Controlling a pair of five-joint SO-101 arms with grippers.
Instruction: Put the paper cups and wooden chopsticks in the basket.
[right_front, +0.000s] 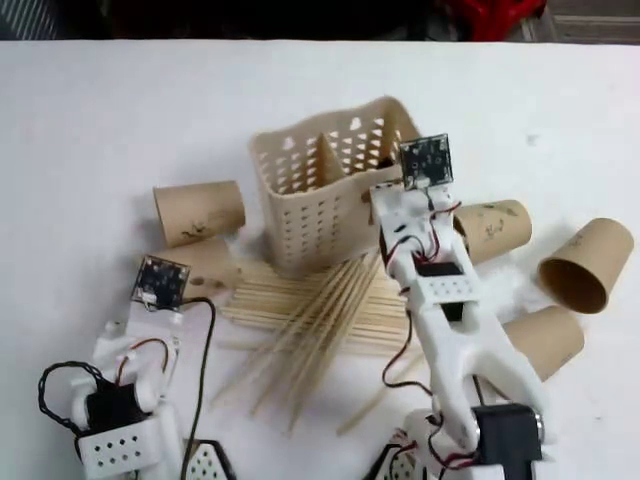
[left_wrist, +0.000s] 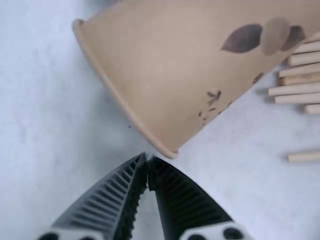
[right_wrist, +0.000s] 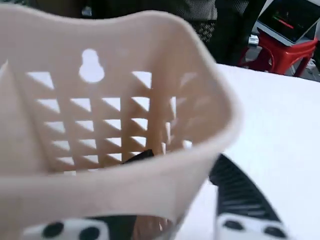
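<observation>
One left hand (left_wrist: 148, 162), closed, beside cup (left_wrist: 190, 70)

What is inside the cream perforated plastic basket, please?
A divider wall and one dark finger of the right gripper. The walls of the cream plastic basket cover its bottom, so anything lying there is hidden.

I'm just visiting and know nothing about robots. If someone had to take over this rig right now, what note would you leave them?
Left gripper: shut, empty, close to the rim of a paper cup lying on its side.
Right gripper: open, astride the basket wall, one finger inside, one outside.
Things: five paper cups lie on their sides around the basket, two on its left, three on its right. The wooden chopsticks are piled on the table in front of it.
Done: no cup or chopstick seems to be in the basket yet.
Left: all five cups and the chopsticks.
</observation>
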